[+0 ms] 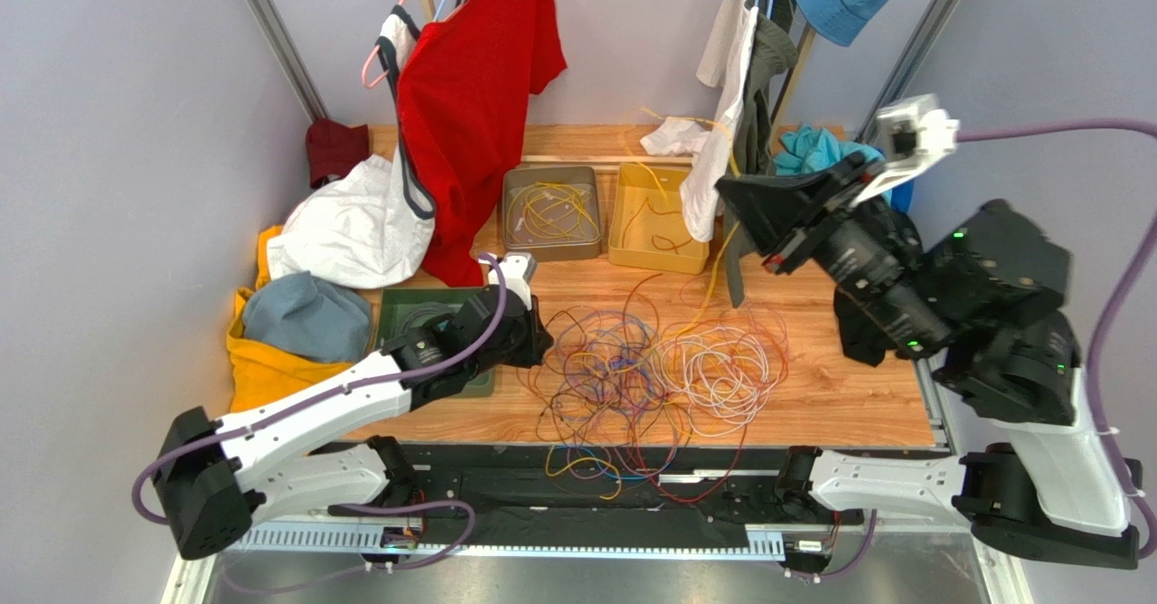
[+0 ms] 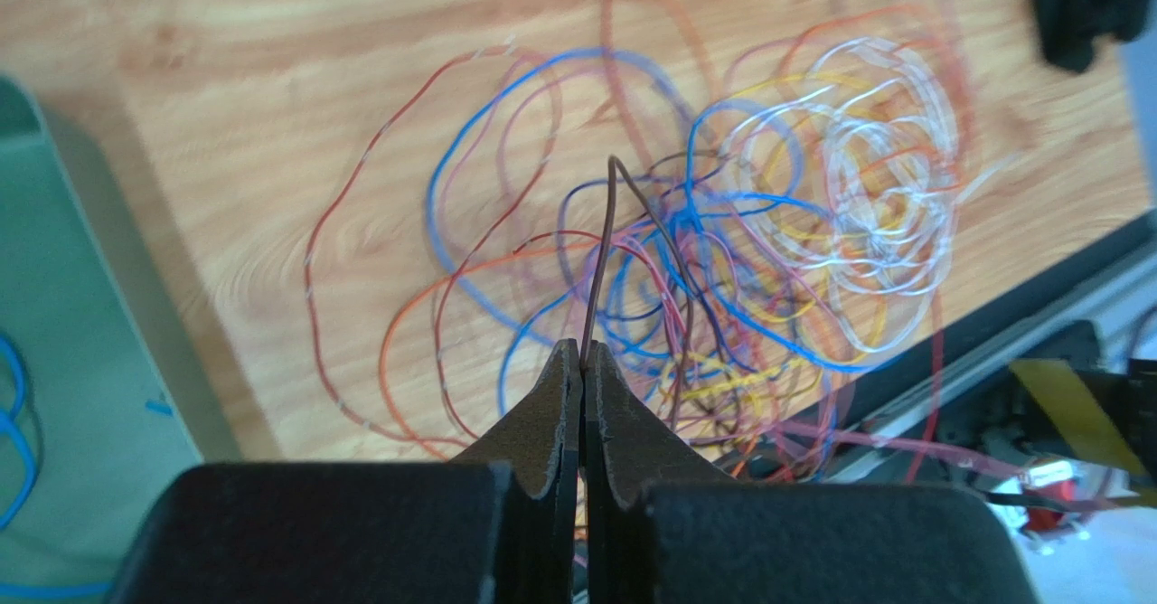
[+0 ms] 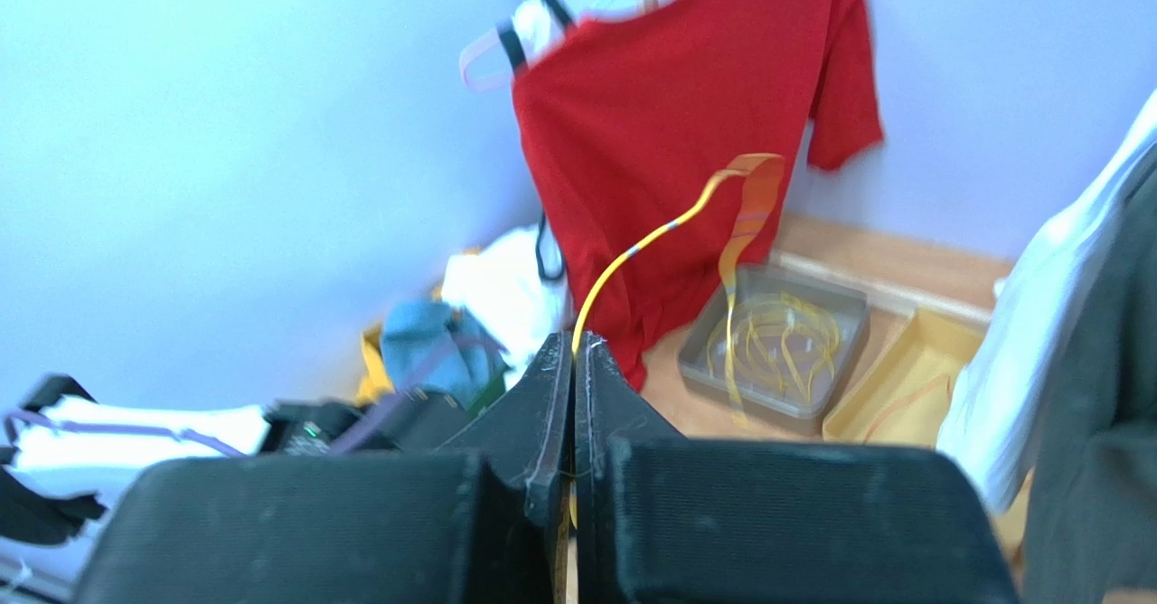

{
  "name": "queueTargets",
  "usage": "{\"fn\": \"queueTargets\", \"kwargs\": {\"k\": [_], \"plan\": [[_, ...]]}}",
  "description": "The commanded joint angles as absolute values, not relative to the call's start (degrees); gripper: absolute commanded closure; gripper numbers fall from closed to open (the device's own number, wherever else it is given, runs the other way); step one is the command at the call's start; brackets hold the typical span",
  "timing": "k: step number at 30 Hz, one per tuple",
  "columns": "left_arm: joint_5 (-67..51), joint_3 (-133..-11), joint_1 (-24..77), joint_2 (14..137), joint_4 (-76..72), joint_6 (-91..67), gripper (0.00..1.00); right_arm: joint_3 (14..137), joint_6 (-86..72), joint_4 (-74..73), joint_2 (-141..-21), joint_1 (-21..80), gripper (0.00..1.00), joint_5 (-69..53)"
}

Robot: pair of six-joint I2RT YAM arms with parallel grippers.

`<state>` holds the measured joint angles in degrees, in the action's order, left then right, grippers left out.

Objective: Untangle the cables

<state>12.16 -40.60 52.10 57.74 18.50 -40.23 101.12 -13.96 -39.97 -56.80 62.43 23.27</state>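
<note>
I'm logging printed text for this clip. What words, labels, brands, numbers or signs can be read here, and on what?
None can be read.
The red T-shirt, grey tray and yellow tray show no print.
The yellow-and-black striped patch in the left wrist view is blurred; only stripes show, no letters.

Twin arms (image 1: pixel 313 408): white links, black joints.
Lilac hoses (image 1: pixel 1059 127) trail each; left gripper (image 2: pixel 583 357) and right gripper (image 3: pixel 572 346) carry black wedge fingers (image 2: pixel 543 421).
</note>
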Motion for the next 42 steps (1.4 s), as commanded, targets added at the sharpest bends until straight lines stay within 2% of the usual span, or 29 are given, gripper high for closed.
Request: {"fn": "queueTargets", "kwargs": {"k": [1,13,14,15,17,18,19,25,30,37,42], "plan": [[12.83,-39.82,49.58,63.17,21.44,-43.85,1.0,107.04,-8.44,-41.66,-56.69,62.31,1.0,24.52],[10.46,-41.57,42.99,73.2,19.42,-39.38,0.99,110.12,-7.82,-41.75,-55.46,62.4,1.0,23.12],[9.76,-42.18,42.46,73.82,19.77,-38.5,0.93,110.74,-7.82,-42.01,-55.55,62.32,1.0,23.03],[9.06,-42.88,42.19,74.18,19.95,-38.06,0.71,111.79,-7.91,-42.27,-55.89,62.31,1.0,22.77],[8.53,-42.89,42.19,72.7,19.78,-37.79,0.47,112.06,-7.74,-43.15,-56.6,62.31,1.0,22.67],[7.92,-42.63,42.19,71.47,19.25,-37.79,0.17,111.19,-7.65,-43.15,-56.78,62.31,1.0,22.68],[7.65,-42.28,42.19,67.8,18.2,-37.71,0.01,110.22,-7.47,-42.63,-56.95,62.23,1.0,23.02],[11.94,-44.73,42.19,50.84,23.09,-36.13,0.01,100.66,-3.96,-37.37,-57.92,62.31,1.0,26.88],[14.86,-48.69,42.28,43.95,31.1,-35.16,0.01,97.03,-2.63,-33.58,-63.09,61.18,1.0,27.95],[11.96,-43.86,42.19,37.27,30.24,-38.49,0.01,97.73,-8.08,-26.82,-72.67,51.0,1.0,17.95],[9.76,-40.43,42.19,35.95,28.48,-39.64,0.02,103.95,-8.96,-24.08,-82.78,45.97,1.0,13.28]]}}
